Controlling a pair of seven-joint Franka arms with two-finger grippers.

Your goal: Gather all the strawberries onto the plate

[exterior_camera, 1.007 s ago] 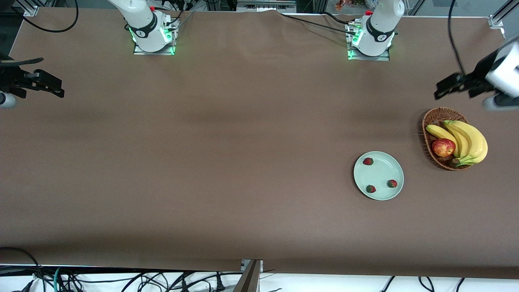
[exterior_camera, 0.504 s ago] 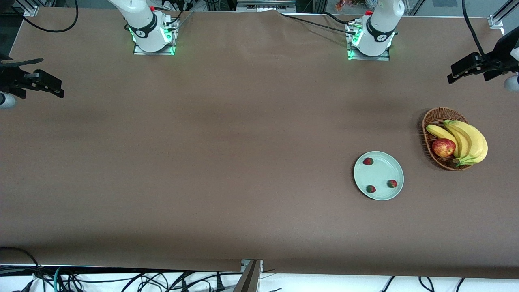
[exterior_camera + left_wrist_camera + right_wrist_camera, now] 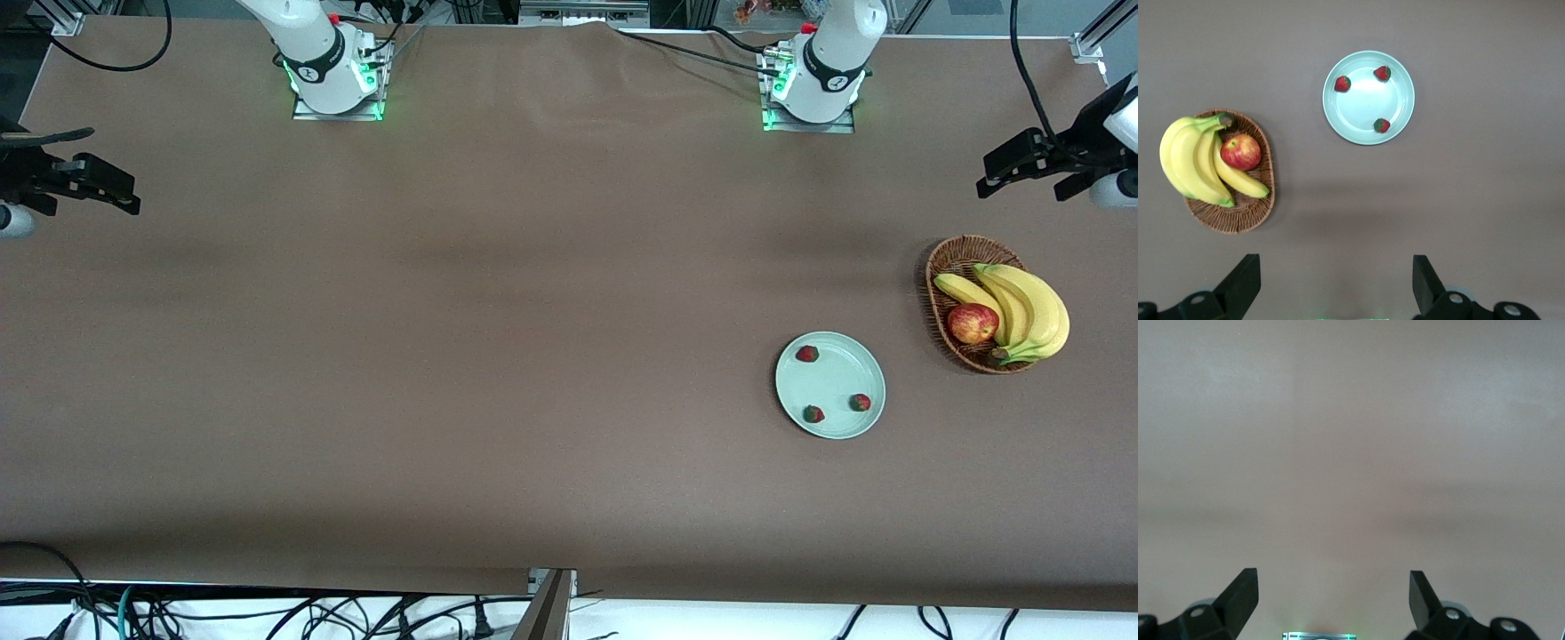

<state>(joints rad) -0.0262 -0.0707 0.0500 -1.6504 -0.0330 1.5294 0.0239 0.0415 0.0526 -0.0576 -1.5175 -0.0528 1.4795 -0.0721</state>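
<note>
Left pincer [image 3: 1022,169] spread, high beside the basket [image 3: 944,267], right pincer [image 3: 107,187] spread, waiting, unmoved

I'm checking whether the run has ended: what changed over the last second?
Only the left gripper moved: open and empty, it shifted slightly, high up beside the basket, toward the left arm's end of the table. The three strawberries stayed on the plate; the apple and bananas stayed in the basket. The right gripper waits, open.

High front overview, two down-facing wrist views
</note>
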